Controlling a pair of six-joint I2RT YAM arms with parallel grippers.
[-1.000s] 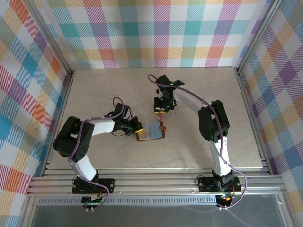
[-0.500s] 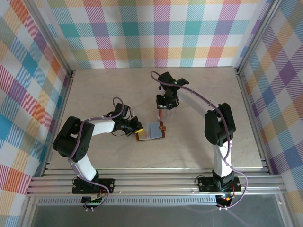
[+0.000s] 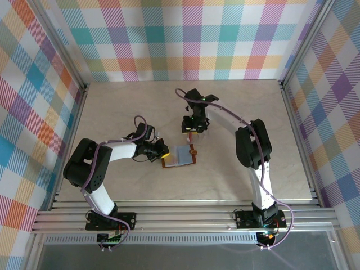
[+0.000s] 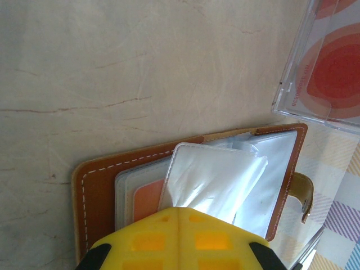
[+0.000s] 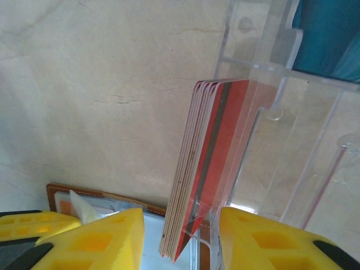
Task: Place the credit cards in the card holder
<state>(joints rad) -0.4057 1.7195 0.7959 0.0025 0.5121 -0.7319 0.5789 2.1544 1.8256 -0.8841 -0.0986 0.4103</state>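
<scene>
The card holder lies open on the table, brown leather with clear pockets and a snap tab. An orange-red card sits in one pocket. My left gripper is shut on a clear pocket sleeve, lifting it. In the top view the left gripper is at the left edge of the card holder. My right gripper is open, its fingers on either side of a stack of red credit cards standing in a clear tray, without touching them.
The clear tray stands just beyond the card holder, under the right gripper. A teal card lies in another tray compartment. The tray's corner with a red card lies close to the wallet. Checkered walls enclose the table.
The right arm swung slightly to the right and came back over the tray. The left arm and the card holder have not moved.
</scene>
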